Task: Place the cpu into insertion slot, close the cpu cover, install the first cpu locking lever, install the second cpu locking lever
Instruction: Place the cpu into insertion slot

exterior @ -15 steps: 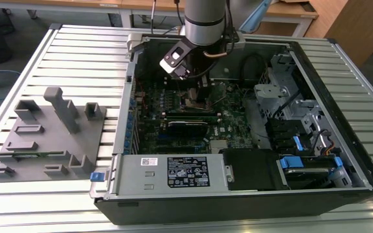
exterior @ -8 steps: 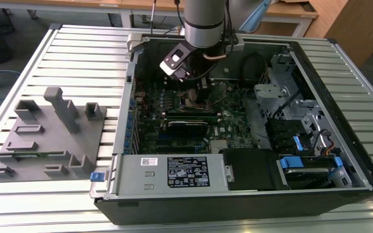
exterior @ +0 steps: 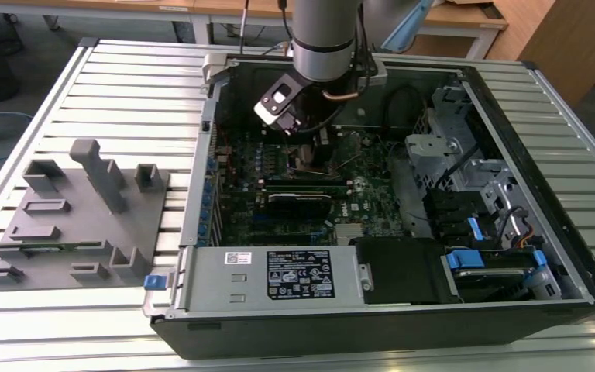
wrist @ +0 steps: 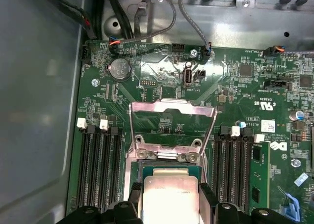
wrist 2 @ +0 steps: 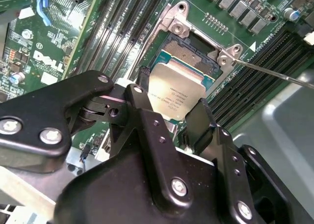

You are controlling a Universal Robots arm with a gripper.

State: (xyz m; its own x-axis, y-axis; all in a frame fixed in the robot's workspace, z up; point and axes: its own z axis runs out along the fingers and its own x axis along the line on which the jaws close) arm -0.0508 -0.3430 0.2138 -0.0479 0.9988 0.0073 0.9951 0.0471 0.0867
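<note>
My gripper (wrist 2: 171, 94) is shut on the cpu (wrist 2: 177, 89), a flat square chip with a dull metal top held by its two opposite edges between black fingers (wrist 2: 143, 79). The cpu hangs just over the insertion slot (wrist 2: 189, 49), whose dark pin field shows past the chip's far edge. In the first wrist view the cpu (wrist: 169, 199) sits between the gripper (wrist: 170, 194) fingers, and the cpu cover (wrist: 171, 104), a silvery frame, stands swung open beyond the slot. In the exterior view the gripper (exterior: 300, 132) reaches down into the open computer case over the green board.
Long black memory slots (wrist: 98, 160) flank the socket on both sides. A thin metal rod (wrist 2: 274, 74) juts out beside the socket. The labelled power supply box (exterior: 297, 275) lies at the case's near side. A grey fixture (exterior: 70, 217) stands on the exterior view's left.
</note>
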